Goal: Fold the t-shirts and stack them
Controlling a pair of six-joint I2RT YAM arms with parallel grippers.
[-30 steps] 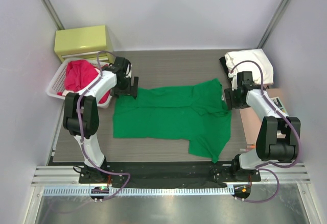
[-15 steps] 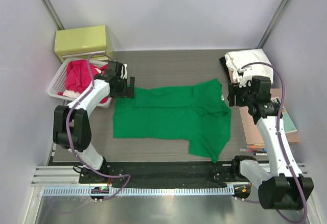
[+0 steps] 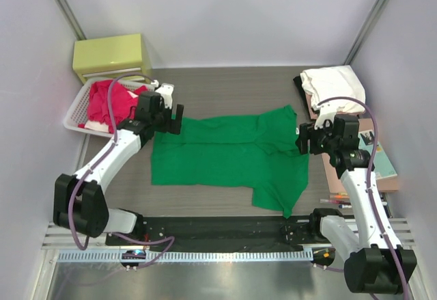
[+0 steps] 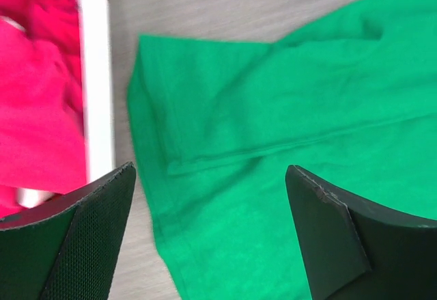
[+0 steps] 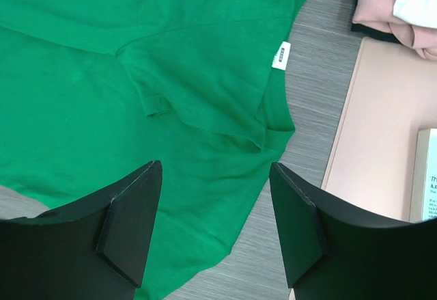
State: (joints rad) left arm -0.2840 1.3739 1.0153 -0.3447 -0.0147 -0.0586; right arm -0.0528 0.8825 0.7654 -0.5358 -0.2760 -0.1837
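A shirt [image 3: 225, 156] lies spread mid-table. Left of it a basket [image 3: 71, 117] holds more shirts [image 3: 102, 102], with a box [image 3: 113, 54] behind. Far right sits a shirt pile [image 3: 333, 81]; a book [image 3: 386, 163] lies nearer.

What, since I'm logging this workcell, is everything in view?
green t-shirt: one, bright green, spread mid-table.
red t-shirts: count unclear, red-magenta, heaped in basket.
folded t-shirts: white over pink and black, far right corner.
basket: one, white, far left.
box: one, yellow-green, behind basket.
board: one, pale pink, right edge.
book: one, partly teal, on board.
table: one, grey wood-grain.
left end effector: black, open, over shirt's left edge.
right end effector: black, open, over shirt's label end.
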